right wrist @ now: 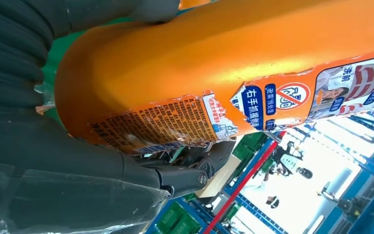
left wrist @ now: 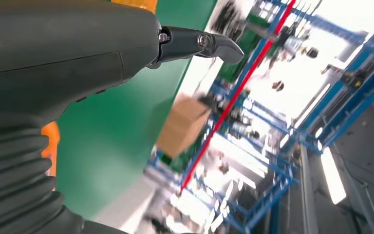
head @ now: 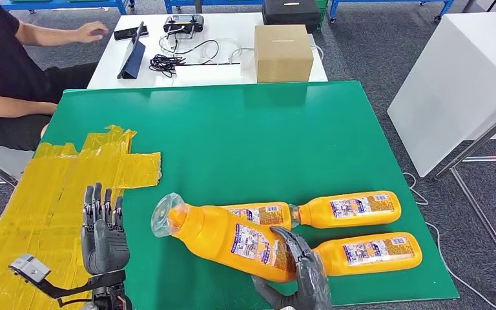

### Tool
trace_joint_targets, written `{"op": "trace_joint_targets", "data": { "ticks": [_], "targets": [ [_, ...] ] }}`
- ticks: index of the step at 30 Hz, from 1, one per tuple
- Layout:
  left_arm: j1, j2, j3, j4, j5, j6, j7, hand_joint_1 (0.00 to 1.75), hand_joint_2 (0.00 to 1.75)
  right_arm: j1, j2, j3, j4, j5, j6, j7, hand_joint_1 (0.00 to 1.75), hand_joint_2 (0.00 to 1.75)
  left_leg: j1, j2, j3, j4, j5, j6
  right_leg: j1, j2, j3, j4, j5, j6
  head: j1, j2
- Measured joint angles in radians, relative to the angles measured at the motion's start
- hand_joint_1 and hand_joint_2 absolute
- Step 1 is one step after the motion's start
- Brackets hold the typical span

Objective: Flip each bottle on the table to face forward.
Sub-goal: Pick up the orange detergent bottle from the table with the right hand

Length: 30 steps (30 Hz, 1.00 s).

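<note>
Our right hand (head: 300, 278) grips the large orange bottle (head: 232, 240) near the green table's (head: 265, 129) front edge, lifted presumably to turn it, while our left hand (head: 103, 236) hovers empty, fingers extended.

Head view: high on the body, facing forward and down over the green worktop (head: 265, 135), both hands low in frame. Left wrist view: close behind the left hand (left wrist: 68, 53), tilted, looking across the worktop toward the cardboard box (left wrist: 182, 125), also seen from the head. Right wrist view: pressed against the orange bottle (right wrist: 214, 58) held by the right hand (right wrist: 78, 185).
</note>
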Motion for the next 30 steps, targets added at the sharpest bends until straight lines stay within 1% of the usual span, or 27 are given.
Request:
{"op": "trace_joint_targets", "data": {
  "ticks": [3, 6, 9, 15, 19, 26, 30],
  "targets": [
    [-0.005, 0.004, -0.018, 0.011, 0.032, -0.103, 0.025, 0.0, 1.75, -0.016, 0.021, -0.023, 0.009, -0.046, 0.038, -0.047, 1.75, 1.75, 0.0, 0.0, 0.0, 0.0, 0.0, 0.0, 0.0, 0.0, 0.0, 0.0, 0.0, 0.0, 0.0, 0.0],
    [-0.02, 0.01, -0.059, 0.027, 0.045, -0.206, 0.048, 0.0, 1.75, -0.049, 0.054, -0.059, 0.036, -0.069, 0.121, -0.09, 1.75, 1.75, 0.0, 0.0, 0.0, 0.0, 0.0, 0.0, 0.0, 0.0, 0.0, 0.0, 0.0, 0.0, 0.0, 0.0],
    [-0.039, 0.016, -0.108, 0.045, 0.054, -0.265, 0.063, 0.0, 1.75, -0.085, 0.094, -0.095, 0.073, -0.076, 0.186, -0.121, 1.75, 1.75, 0.0, 0.0, 0.001, 0.0, 0.0, 0.0, 0.0, 0.0, 0.001, 0.0, 0.0, 0.0, 0.0, 0.0],
    [-0.066, 0.028, -0.17, 0.065, 0.074, -0.307, 0.076, 0.0, 1.75, -0.144, 0.159, -0.123, 0.138, -0.041, 0.268, -0.134, 1.75, 1.75, 0.0, 0.0, 0.0, 0.0, 0.001, 0.0, 0.0, 0.0, 0.001, 0.0, 0.0, 0.0, 0.0, 0.0],
    [-0.076, 0.034, -0.19, 0.068, 0.085, -0.321, 0.083, 0.0, 1.75, -0.176, 0.198, -0.125, 0.174, -0.009, 0.291, -0.127, 1.75, 1.75, 0.0, 0.0, 0.0, 0.0, 0.0, 0.0, 0.0, 0.0, 0.0, 0.0, 0.0, 0.0, 0.0, 0.0],
    [-0.081, 0.04, -0.203, 0.07, 0.091, -0.322, 0.087, 0.0, 1.75, -0.205, 0.228, -0.121, 0.227, 0.023, 0.314, -0.108, 1.75, 1.75, 0.0, 0.0, 0.0, 0.0, 0.0, 0.0, 0.0, 0.0, 0.0, 0.0, 0.0, 0.0, 0.0, 0.0],
    [-0.086, 0.042, -0.205, 0.072, 0.094, -0.323, 0.088, 0.0, 1.75, -0.231, 0.236, -0.099, 0.27, 0.05, 0.337, -0.079, 1.75, 1.75, 0.0, 0.0, 0.0, 0.0, 0.001, 0.0, 0.0, 0.0, 0.0, 0.0, 0.0, 0.0, 0.0, 0.0]
  ]
}}
